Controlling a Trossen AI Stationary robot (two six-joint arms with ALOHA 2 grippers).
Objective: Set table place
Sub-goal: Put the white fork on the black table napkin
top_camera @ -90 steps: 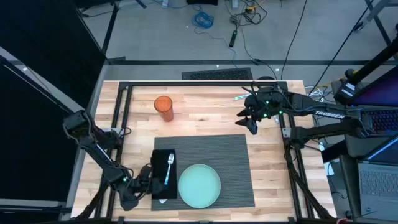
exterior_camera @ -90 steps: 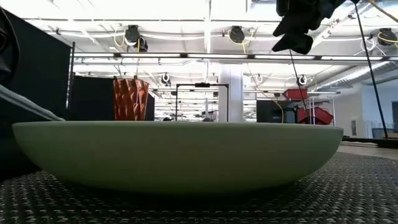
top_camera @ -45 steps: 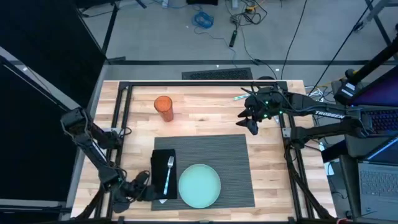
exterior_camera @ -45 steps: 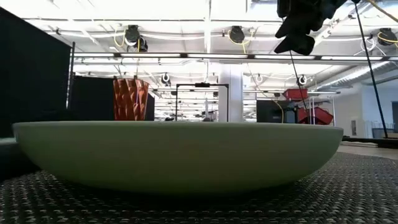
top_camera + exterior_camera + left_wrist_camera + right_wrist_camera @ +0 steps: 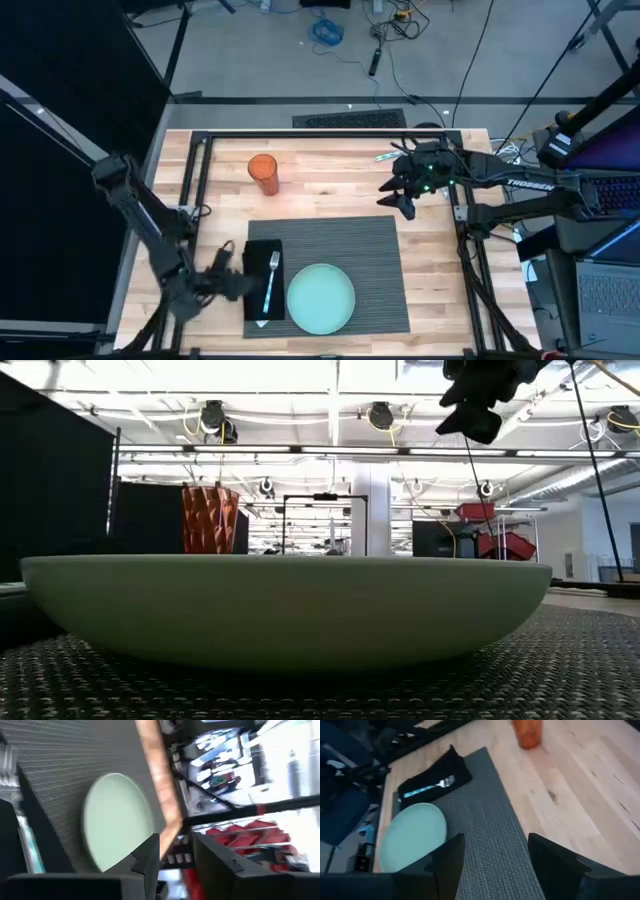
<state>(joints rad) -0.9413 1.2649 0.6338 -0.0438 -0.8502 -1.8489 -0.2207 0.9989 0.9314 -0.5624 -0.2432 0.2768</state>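
Beside the napkin's outer edge, at the near left of the table [image 5: 330, 195], the left gripper [image 5: 232, 285] sat low over the wood, just off the placemat; its fingers stood apart with nothing between them, as the left wrist view showed. The right gripper [image 5: 400, 198] hung above the bare wood just beyond the placemat's far right corner, its two fingers [image 5: 447, 860] spread and empty, the camera on that wrist looking down across the setting.

The placemat [image 5: 370, 260], dark grey and ribbed, lay flat toward the near middle of the table, its long axis running from left to right, square with the table's edges. On its near half rested the pale teal plate [image 5: 320, 298]. The black napkin [image 5: 255, 285] covered the placemat's left end, folded into a strip whose long axis ran from near edge to far edge. A fork [image 5: 270, 278] lay on the napkin along the same line, tines toward the far side and handle toward the near edge.

An orange cup [image 5: 263, 173] stood upright on the bare wood, well apart from the placemat and beyond its far left corner.

Judged from this layout, placemat, plate, napkin and fork were set. The cup appeared to be a remaining piece, probably to be brought beside the plate. Another utensil, teal-handled, lay at the far right of the table, partly hidden by the right arm.
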